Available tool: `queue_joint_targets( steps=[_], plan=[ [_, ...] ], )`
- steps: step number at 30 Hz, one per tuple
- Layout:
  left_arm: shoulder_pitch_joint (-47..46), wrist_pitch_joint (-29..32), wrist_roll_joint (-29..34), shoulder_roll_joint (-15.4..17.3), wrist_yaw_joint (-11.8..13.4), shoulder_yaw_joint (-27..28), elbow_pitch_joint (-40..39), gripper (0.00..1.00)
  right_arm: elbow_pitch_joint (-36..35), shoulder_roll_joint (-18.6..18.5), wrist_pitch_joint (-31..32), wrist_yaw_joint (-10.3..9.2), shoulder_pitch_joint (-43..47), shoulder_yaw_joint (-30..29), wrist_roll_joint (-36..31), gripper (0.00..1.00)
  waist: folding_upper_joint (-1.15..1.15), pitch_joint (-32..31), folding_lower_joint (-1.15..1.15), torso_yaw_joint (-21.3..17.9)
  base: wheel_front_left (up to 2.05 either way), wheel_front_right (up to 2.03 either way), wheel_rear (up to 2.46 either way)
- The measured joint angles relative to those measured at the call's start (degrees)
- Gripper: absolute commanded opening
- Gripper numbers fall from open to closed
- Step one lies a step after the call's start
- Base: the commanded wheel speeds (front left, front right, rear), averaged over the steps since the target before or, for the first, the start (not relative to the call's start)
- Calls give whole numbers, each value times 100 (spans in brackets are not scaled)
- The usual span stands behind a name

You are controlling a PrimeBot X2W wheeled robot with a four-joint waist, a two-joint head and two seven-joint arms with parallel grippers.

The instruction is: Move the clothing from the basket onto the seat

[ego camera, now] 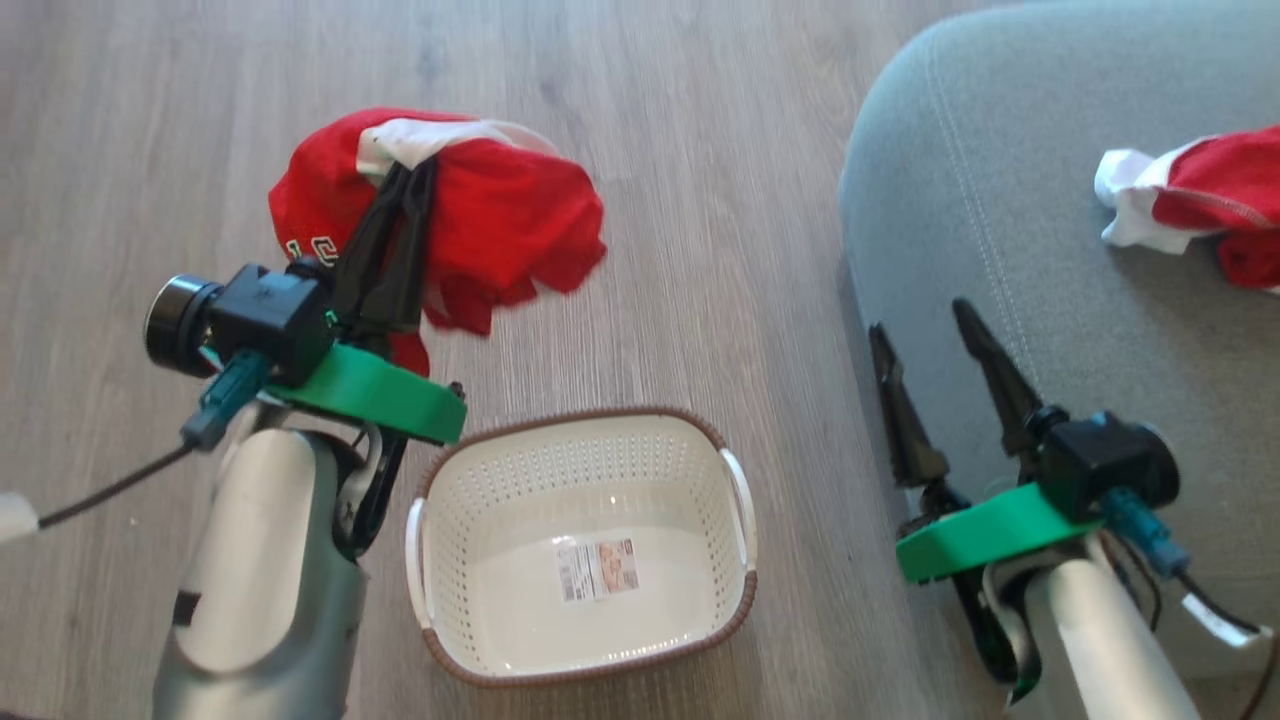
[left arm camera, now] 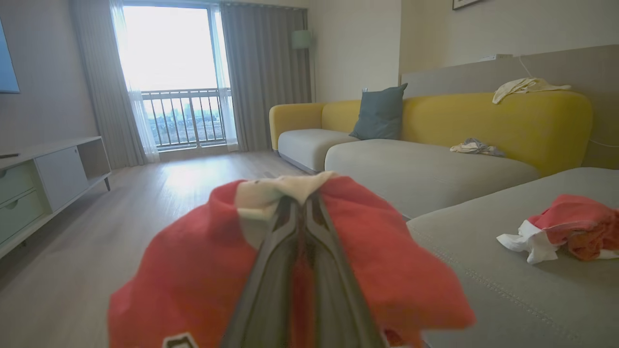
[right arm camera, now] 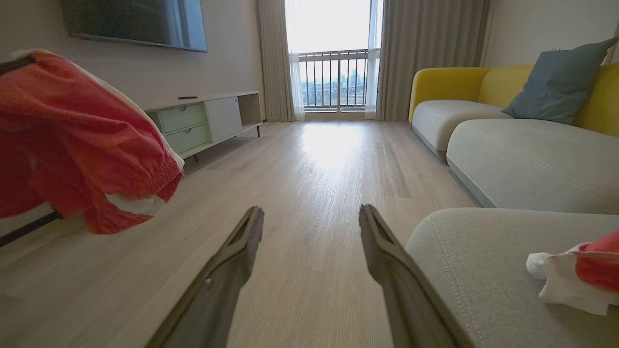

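Note:
My left gripper point(ego camera: 412, 172) is shut on a red garment with a white band point(ego camera: 500, 220), which hangs in the air above the wooden floor, up and left of the basket. The same garment point(left arm camera: 203, 270) drapes over the left fingers point(left arm camera: 271, 290) in the left wrist view, and shows at the left as the red garment point(right arm camera: 72, 140) in the right wrist view. The cream basket point(ego camera: 585, 545) with its brown rim stands on the floor with no clothing in it. A second red and white garment point(ego camera: 1200, 200) lies on the grey seat point(ego camera: 1000, 200). My right gripper point(ego camera: 925, 330) is open at the seat's left edge.
A label sticker point(ego camera: 597, 570) lies on the basket's floor. A yellow sofa point(left arm camera: 483, 116) with a blue-grey pillow point(left arm camera: 379, 112) and loose cloths stands beyond the seat. A low TV cabinet point(right arm camera: 203, 121) lines the left wall. Wooden floor point(right arm camera: 329, 159) runs toward the balcony window.

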Motion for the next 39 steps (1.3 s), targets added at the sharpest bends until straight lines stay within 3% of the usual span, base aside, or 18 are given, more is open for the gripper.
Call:
queue_joint_targets(
  steps=[9, 22, 30, 39],
  plan=[
    [450, -42, 137, -63, 97, -60, -688, 0, -14, -101, 0, 0, 124, 277, 126, 100, 0, -292, 0, 11, 0, 0, 0],
    [575, -42, 215, -64, 52, -739, -591, 0, -501, -542, 0, 0, 145, 1147, 147, 100, 0, -311, 0, 38, 0, 0, 0],
    [574, -42, 254, -62, -53, -1317, -512, 0, -477, -762, 0, 0, -209, 1833, 101, 100, 0, -259, 0, 98, 0, 0, 0],
    [569, -42, 253, -57, -75, -1791, -516, 0, -166, -984, 0, 0, -567, 2013, -255, 100, 0, -257, 1, 190, 0, 0, 0]
  ],
)
